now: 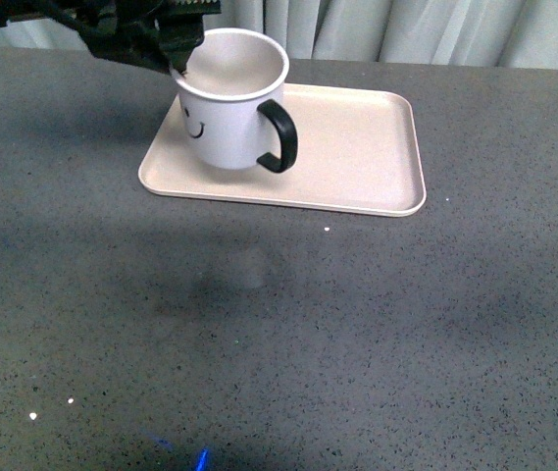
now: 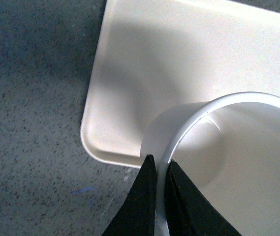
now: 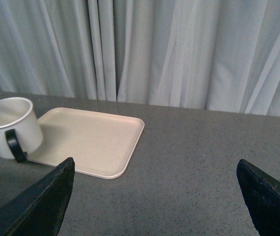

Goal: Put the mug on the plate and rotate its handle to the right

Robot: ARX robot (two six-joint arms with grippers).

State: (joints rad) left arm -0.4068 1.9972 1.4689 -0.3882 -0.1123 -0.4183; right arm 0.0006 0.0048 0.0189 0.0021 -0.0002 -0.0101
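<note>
Risk was a slip: my left hand pinched only the thin rim of the mug, tilted over the left part of the plate. Releasing so could tip it. My right hand stood open, well apart.

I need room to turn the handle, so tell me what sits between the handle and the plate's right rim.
Nothing: in the front view, the plate is bare from the handle to its right rim.
</note>
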